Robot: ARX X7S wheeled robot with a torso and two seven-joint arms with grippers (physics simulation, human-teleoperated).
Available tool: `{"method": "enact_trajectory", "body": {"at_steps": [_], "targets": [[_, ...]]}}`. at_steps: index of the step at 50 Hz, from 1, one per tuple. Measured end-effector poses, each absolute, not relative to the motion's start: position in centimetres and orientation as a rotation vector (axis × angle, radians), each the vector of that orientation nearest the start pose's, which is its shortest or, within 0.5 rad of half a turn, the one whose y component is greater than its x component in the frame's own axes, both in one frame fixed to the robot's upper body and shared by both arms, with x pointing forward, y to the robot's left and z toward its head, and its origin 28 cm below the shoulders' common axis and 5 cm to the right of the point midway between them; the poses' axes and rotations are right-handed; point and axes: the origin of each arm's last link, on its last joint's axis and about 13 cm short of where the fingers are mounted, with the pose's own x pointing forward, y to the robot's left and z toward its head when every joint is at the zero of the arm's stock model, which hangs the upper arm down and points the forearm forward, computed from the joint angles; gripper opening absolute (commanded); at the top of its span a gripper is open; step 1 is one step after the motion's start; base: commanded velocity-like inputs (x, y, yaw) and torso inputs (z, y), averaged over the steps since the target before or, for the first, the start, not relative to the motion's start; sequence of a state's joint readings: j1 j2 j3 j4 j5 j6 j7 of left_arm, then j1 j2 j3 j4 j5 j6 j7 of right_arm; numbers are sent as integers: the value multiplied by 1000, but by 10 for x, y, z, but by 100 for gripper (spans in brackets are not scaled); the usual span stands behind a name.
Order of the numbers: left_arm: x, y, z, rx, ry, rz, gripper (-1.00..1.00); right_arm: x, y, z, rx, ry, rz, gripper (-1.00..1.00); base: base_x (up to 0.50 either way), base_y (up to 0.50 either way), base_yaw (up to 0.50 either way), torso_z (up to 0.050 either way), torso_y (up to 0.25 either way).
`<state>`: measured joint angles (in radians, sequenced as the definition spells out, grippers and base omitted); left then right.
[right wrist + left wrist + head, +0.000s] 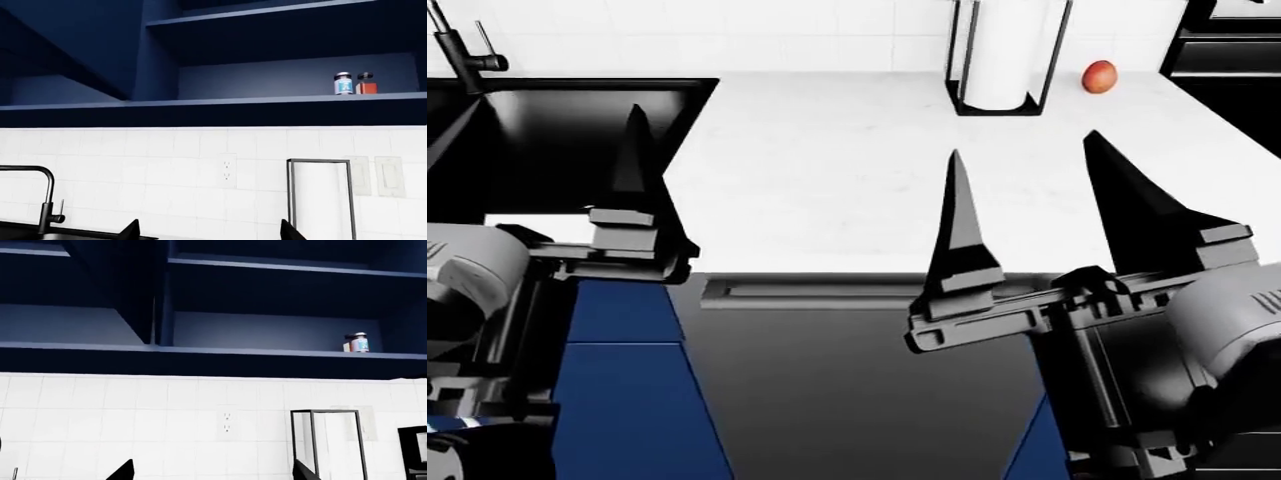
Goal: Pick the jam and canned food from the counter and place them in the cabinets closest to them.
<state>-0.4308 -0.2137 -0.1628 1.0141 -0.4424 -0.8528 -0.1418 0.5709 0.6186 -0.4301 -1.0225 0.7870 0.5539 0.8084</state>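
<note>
Both pincers, left pincer (641, 190) and right pincer (1041, 215), are wide and hold nothing above the bench (827, 170); the jam (343, 83) stands on the cabinet shelf (267, 101).

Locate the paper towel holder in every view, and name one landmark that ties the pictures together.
Left wrist view: paper towel holder stands against the white tiled wall, below the blue cabinet shelf carrying the jam.
Head view: it stands at the back of the counter, beside the red apple.
Right wrist view: it stands against the tiles, beneath the shelf with the jam.
Shared landmark: the wall outlet shows beside it in both wrist views; the head view does not show it.
</note>
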Motion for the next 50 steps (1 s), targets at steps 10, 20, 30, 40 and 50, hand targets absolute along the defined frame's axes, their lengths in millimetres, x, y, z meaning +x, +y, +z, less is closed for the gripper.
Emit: {"method": "enact_trajectory", "body": {"at_steps": [10, 20, 30, 40, 50], "targets": [[190, 227, 235, -36, -582, -112, 100, 171, -74, 227, 35, -540, 234, 100, 80, 500, 0, 0, 0], [188, 226, 234, -55, -591, -141, 100, 172, -76, 227, 60, -542, 213, 100, 85, 500, 0, 0, 0], [184, 225, 233, -54, -624, -161, 100, 170, -78, 229, 74, -551, 194, 100, 84, 500, 0, 0, 0], [182, 226, 234, -65, -632, -173, 100, 169, -78, 229, 69, -555, 184, 100, 61, 500, 0, 0, 0], [180, 226, 235, -62, -635, -180, 100, 168, -77, 230, 62, -563, 178, 100, 18, 500, 0, 0, 0]]}}
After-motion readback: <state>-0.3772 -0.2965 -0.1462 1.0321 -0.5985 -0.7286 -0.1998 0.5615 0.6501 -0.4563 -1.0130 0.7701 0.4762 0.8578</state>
